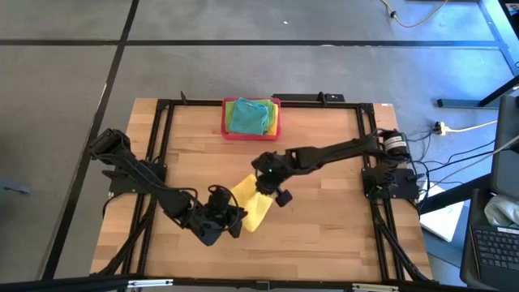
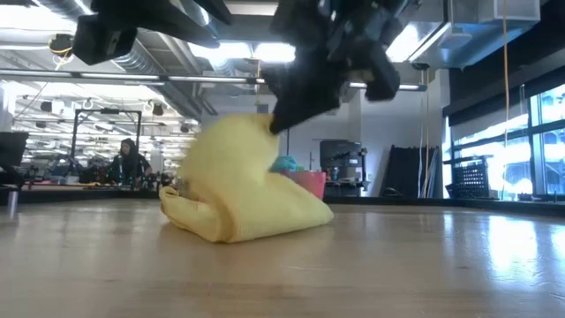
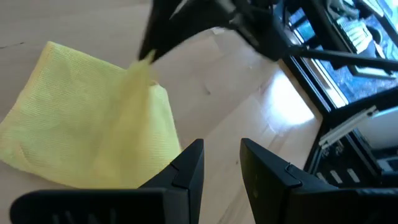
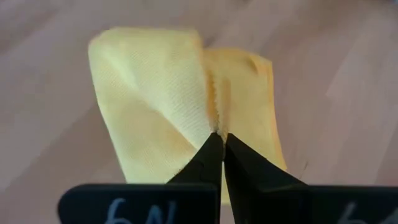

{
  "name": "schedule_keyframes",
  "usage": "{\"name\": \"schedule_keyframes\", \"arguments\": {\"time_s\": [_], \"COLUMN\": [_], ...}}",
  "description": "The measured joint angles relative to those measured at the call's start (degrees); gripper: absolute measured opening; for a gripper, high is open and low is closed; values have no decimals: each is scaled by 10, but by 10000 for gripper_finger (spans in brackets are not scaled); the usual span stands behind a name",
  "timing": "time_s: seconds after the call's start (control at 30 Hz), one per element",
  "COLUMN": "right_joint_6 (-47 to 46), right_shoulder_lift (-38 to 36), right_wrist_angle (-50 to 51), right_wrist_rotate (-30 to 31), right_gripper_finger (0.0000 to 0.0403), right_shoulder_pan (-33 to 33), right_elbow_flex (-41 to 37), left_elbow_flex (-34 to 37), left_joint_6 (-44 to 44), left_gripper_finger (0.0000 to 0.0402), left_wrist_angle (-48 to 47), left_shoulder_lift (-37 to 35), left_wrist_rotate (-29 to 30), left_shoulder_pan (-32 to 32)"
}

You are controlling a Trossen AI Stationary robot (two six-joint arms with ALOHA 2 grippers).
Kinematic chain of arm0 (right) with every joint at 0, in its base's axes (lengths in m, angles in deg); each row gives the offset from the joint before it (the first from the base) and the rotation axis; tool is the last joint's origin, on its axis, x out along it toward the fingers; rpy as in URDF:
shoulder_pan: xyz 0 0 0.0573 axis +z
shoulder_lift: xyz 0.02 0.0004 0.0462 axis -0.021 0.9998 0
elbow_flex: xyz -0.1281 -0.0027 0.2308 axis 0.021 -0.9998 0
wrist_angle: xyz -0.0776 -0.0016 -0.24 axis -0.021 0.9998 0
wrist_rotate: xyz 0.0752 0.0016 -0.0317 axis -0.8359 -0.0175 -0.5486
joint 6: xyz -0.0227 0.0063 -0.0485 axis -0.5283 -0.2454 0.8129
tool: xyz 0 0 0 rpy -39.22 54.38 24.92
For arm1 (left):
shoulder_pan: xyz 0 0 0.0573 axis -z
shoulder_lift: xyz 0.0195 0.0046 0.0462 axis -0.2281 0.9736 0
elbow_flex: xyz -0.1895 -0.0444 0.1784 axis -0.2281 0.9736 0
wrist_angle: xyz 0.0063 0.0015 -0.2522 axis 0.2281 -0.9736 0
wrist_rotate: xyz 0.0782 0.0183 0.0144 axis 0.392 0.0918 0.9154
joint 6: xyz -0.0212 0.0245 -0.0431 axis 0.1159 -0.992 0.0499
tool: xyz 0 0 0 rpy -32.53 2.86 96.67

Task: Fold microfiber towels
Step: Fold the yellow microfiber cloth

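Reaching to mid-table, right fingers point(image 4: 219, 138) pinch yellow towel point(image 4: 161, 93); left fingers point(image 3: 221, 163) gape beside it.

The desk point(image 1: 324, 211) is of light wood with a black metal frame point(image 1: 162, 138) around it. It stands on a grey floor point(image 1: 243, 65) marked with dark lines. At one side, cables point(image 1: 454, 146) lie on the floor near a laptop point(image 1: 495, 243). In the low view, the room behind is a large workshop with ceiling lamps point(image 2: 247, 53), big windows point(image 2: 521, 132) giving daylight, and a person point(image 2: 128, 159) sitting far away.
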Motion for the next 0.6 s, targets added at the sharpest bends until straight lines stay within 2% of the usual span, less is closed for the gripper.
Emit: {"name": "schedule_keyframes", "arguments": {"time_s": [0.2,0.33,0.6], "right_joint_6": [0,0,5], "right_shoulder_lift": [14,14,46], "right_wrist_angle": [0,1,-47], "right_wrist_rotate": [19,11,-29], "right_gripper_finger": [15,15,15], "right_shoulder_pan": [-29,-48,-80], "right_elbow_flex": [0,16,33], "left_elbow_flex": [0,0,0], "left_joint_6": [18,4,-2], "left_gripper_finger": [96,96,96], "left_wrist_angle": [1,-9,-116], "left_shoulder_lift": [0,0,-2], "left_wrist_rotate": [-1,-25,-45], "left_shoulder_pan": [-2,-2,-5]}}
